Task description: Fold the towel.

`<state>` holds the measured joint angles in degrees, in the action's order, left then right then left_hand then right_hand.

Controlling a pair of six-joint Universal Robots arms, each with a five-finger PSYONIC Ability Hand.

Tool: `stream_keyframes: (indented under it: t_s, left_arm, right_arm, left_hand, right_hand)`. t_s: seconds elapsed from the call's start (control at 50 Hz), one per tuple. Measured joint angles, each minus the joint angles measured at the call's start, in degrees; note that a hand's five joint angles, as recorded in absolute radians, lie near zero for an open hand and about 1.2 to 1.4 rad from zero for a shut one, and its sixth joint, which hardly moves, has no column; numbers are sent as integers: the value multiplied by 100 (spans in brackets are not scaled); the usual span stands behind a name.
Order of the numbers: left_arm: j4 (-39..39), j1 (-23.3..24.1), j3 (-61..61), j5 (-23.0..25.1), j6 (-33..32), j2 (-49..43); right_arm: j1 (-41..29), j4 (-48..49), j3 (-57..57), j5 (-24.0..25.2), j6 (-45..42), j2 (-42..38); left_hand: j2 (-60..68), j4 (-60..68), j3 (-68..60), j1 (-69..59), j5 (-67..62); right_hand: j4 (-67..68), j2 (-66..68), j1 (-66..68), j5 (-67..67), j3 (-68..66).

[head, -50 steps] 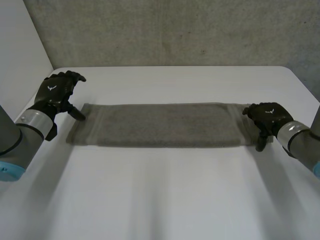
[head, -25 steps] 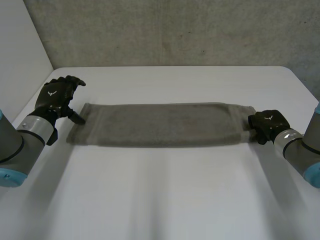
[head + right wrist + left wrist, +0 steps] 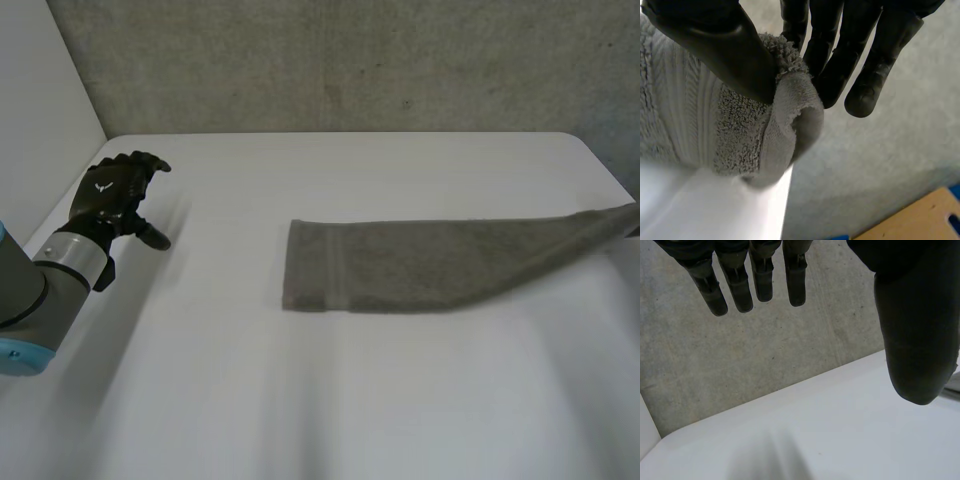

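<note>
**Towel** (image 3: 420,265): grey terry, in a long narrow band. It lies lengthwise on the right half of the white desk (image 3: 300,400). One short end, crossed by a woven stripe, rests flat near the desk's middle. The other end slants toward the desk's right edge and appears lifted off the surface there, though the head view cuts it off.

**Right hand** (image 3: 715,45): clamped on the towel's end. In the right wrist view the thumb presses the bunched edge of the cloth against the fingers (image 3: 867,95), and the towel hangs down from that pinch. A corner of a brown board (image 3: 910,222) lies beyond.

**Left hand** (image 3: 112,195): at the desk's left side, well apart from the towel and holding nothing. In the left wrist view its fingers (image 3: 740,290) are straight, set apart from the thumb (image 3: 917,340), over bare desk.

**Left arm** (image 3: 30,300): grey with a light-blue cap, at the near left corner of the desk.

**Concrete wall** (image 3: 350,70): grey, behind the desk's far edge.
</note>
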<state>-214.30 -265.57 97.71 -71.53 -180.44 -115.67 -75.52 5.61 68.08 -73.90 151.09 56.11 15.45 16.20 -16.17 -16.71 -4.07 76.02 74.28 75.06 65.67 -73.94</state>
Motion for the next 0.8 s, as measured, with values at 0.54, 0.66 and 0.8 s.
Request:
stream_keyframes:
  t_s: [0.54, 0.66, 0.8]
  left_arm:
    - [-51, 85, 118, 11, -21, 27]
    - [-52, 88, 118, 16, -28, 26]
    - [-51, 102, 117, 24, -48, 6]
  right_arm:
    - [-5522, -548, -1759, -739, -261, -2006]
    - [-5502, -555, -1799, -1012, -322, -1940]
    - [-5040, -564, -1335, -1170, -293, -1059]
  left_hand:
    - [0, 0, 0, 0, 7]
    - [0, 0, 0, 0, 8]
    - [0, 0, 0, 0, 7]
  right_hand:
    - [-3312, -3221, -3328, -3380, 3100]
    - [-4361, -4170, -4299, -4526, 4146]
    - [-4735, -4543, -4685, -4907, 4510]
